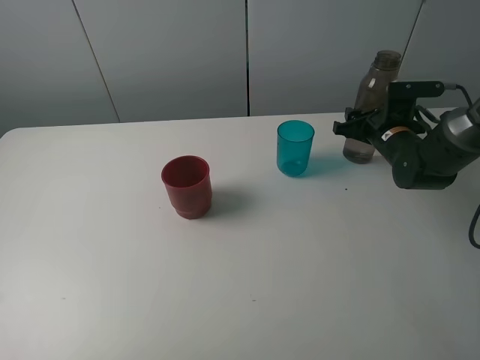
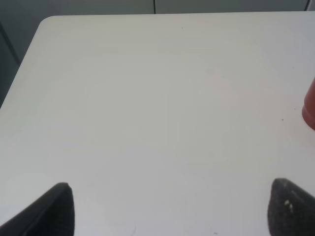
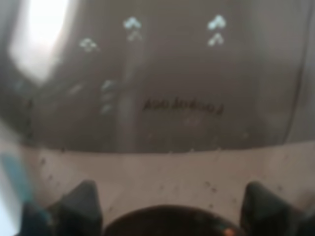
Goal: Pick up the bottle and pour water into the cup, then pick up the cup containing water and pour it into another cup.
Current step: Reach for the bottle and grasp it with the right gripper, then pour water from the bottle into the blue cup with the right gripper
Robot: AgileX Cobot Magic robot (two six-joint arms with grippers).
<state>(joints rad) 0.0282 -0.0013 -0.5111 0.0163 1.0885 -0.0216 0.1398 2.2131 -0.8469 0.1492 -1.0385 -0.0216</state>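
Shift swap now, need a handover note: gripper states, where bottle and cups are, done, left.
Left gripper: open, empty, over bare table.
Right gripper: closed on the bottle.
Bottle upright at back right; teal cup just left of it, red cup further left and nearer the front, both upright.
Done: approach to the bottle and grasp of it.
Left: lift bottle, pour into teal cup, then teal cup into red cup.

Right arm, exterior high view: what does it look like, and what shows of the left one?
The right arm is dark grey with rounded joint housings, a small orange-and-white label near the wrist and a black cable beside it. The right gripper is black. Of the left gripper nothing shows.
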